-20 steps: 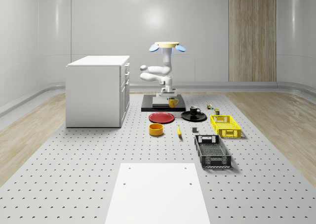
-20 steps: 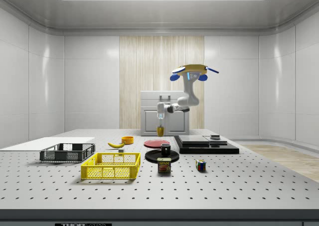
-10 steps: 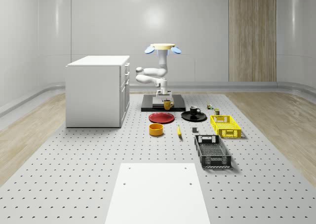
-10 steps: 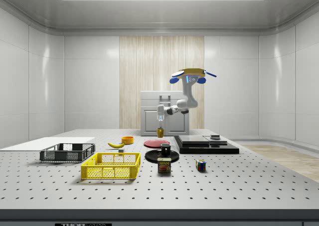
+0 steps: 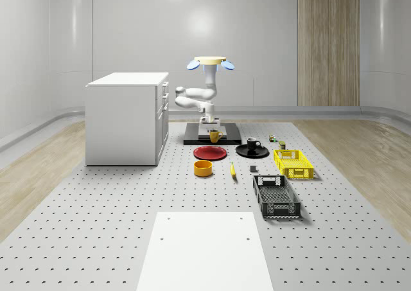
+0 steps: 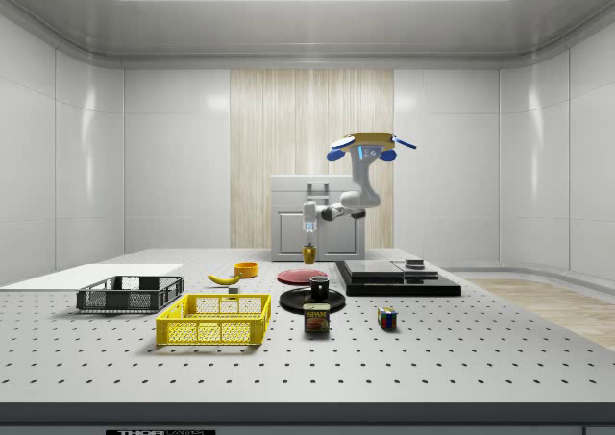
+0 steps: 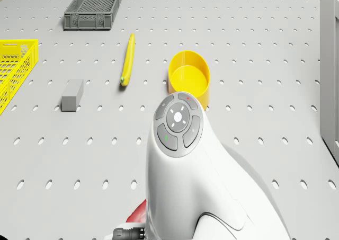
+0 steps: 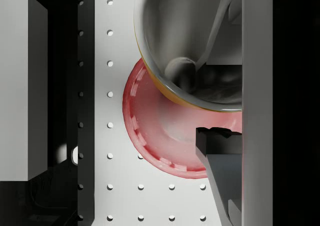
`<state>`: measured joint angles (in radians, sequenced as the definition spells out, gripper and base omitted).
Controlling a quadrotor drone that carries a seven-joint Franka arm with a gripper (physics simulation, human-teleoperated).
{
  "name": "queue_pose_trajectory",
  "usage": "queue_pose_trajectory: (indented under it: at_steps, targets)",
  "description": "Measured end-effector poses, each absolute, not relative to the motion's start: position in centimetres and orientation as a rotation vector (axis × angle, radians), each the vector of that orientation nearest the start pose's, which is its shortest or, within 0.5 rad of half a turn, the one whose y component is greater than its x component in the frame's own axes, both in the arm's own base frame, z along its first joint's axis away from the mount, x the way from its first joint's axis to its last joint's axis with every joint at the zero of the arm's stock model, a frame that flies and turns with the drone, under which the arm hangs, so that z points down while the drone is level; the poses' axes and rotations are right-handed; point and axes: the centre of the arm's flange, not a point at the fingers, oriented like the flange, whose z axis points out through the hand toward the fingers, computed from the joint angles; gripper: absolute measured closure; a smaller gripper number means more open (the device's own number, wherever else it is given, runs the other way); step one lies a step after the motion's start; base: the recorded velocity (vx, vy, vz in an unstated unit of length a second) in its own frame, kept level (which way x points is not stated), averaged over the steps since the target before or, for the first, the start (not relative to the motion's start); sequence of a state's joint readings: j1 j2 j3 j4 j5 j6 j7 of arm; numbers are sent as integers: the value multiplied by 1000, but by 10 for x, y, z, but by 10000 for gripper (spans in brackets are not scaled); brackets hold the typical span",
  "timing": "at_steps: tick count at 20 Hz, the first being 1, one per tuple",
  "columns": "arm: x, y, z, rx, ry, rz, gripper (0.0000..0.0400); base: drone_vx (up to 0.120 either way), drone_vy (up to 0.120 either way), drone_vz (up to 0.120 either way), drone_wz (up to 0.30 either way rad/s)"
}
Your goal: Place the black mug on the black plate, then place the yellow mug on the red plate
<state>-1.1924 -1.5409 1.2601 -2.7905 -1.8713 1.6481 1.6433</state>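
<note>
Drone: the drone (image 5: 210,61) hovers in the air above the black platform, behind the red plate (image 5: 210,153); in the side view it hangs above the platform's near end (image 6: 363,147).
Arm: the white arm (image 5: 194,98) bends down from the drone toward the red plate; its wrist housing (image 7: 183,144) shows in the drone view.
Gripper: the gripper (image 5: 212,125) points downward and is closed on the yellow mug — one finger (image 8: 220,156) reaches down inside the rim in the wrist view.
Yellow mug: the yellow mug (image 5: 214,136) is held upright in the air, above the far rim of the red plate and not touching it; the wrist view looks into its pale inside (image 8: 185,41) with the plate's rim (image 8: 137,131) under it.
Red plate: it lies flat on the perforated table (image 5: 96,239), just in front of the black platform.
Black mug: the black mug (image 5: 253,143) stands upright on the black plate (image 5: 243,152), just beside the red plate on the whole-scene view's right.
Around the red plate: a yellow bowl (image 5: 203,168) and a banana (image 5: 232,170) sit nearer the camera, a small grey block (image 7: 72,95) by the banana, a yellow crate (image 5: 293,163) and a dark crate (image 5: 276,196) beyond the black plate — a white cabinet (image 5: 127,118) stands on the other side.
</note>
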Motion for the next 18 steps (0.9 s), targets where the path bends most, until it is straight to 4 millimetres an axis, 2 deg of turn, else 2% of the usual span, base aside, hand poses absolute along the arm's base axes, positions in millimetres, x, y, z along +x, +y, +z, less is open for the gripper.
queue_pose_trajectory:
  at_steps: [3, 7, 18]
  targets:
    - [323, 31, 530, 1, -2, 786, 290, 0, 0, 0, 0]
    - [323, 40, 542, 1, -2, 786, 290, 0, 0, 0, 0]
    - [323, 47, 585, 1, -2, 786, 290, 0, 0, 0, 0]
